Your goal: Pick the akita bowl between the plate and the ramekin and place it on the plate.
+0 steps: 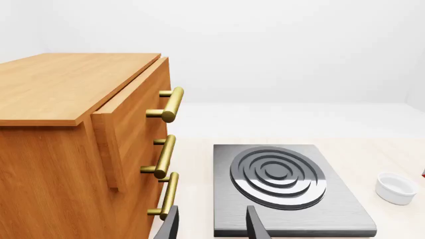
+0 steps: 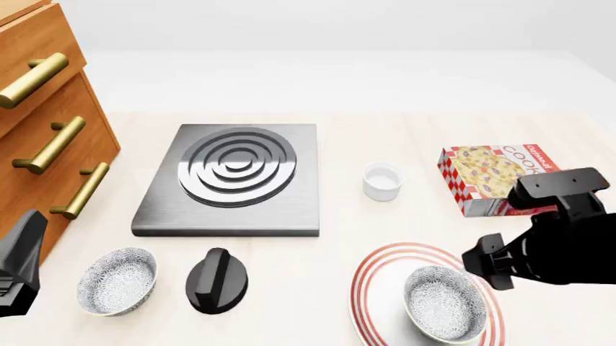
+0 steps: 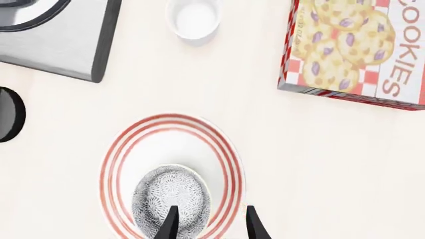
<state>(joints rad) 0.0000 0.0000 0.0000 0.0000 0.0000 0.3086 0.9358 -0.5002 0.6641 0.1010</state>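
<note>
The akita bowl (image 2: pixel 443 303), patterned grey and white, sits upright inside the white plate (image 2: pixel 380 288) with red rings, toward its near right side. In the right wrist view my right gripper (image 3: pixel 211 226) is open above the akita bowl (image 3: pixel 171 196), one finger over the bowl and the other just past the plate (image 3: pixel 166 134) rim; nothing is held. The small white ramekin (image 2: pixel 382 180) stands beyond the plate. My left gripper (image 1: pixel 211 226) is open and empty beside the drawers, far from the plate.
A look-alike patterned bowl (image 2: pixel 117 280) rests at the near left beside a black knob-shaped object (image 2: pixel 216 280). A grey stove plate (image 2: pixel 236 176) lies in the middle, a wooden drawer cabinet (image 2: pixel 39 130) at the left, and a cookie box (image 2: pixel 491 176) at the right.
</note>
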